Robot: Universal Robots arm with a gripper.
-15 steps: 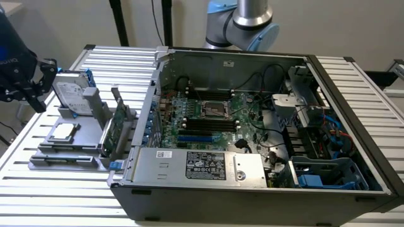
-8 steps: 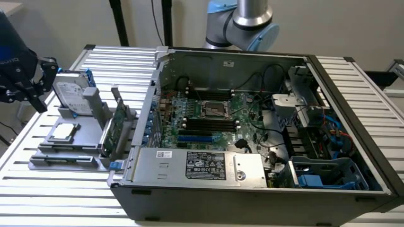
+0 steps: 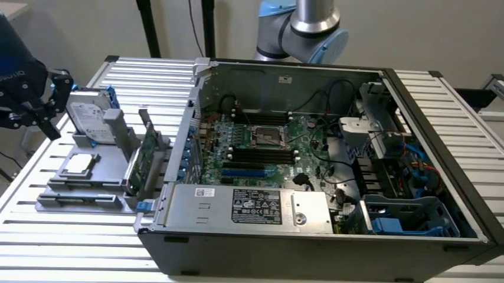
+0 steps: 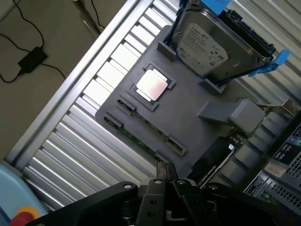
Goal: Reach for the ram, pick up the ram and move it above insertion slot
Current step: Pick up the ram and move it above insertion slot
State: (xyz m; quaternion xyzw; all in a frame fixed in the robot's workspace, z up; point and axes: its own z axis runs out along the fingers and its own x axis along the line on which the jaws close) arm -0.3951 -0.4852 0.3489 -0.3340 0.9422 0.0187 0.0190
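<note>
1. The gripper (image 4: 165, 168) has its fingers (image 4: 162, 173) clenched together on nothing. If they come down like this, they would likely strike the top edge of the ram (image 4: 141, 140) instead of straddling it, and a thin board pressed that way could flex or crack.
2. The ram stands on edge in a narrow groove of the grey fixture (image 4: 188, 110), between small clips. A lift that is not straight up could bind it in the groove or drag the fixture across the table (image 4: 70, 141).
3. The board offers little to grip. Pads set off-centre could let it tilt or slip out.
4. The CPU (image 4: 151, 85) sits just beside the groove, with the drive (image 4: 211, 42) and the card (image 3: 141, 156) further in. A sideways drift could knock any of them, and the wider green card could be mistaken for the target.
5. The ram lies along the fixture's edge opposite the drive, parallel to the table's slats.
6. In the wrist view the fingertips hang over one end of the ram, near the fixture's corner, not over its middle. They appear to be above it and not touching, though how far above I cannot tell.
</note>
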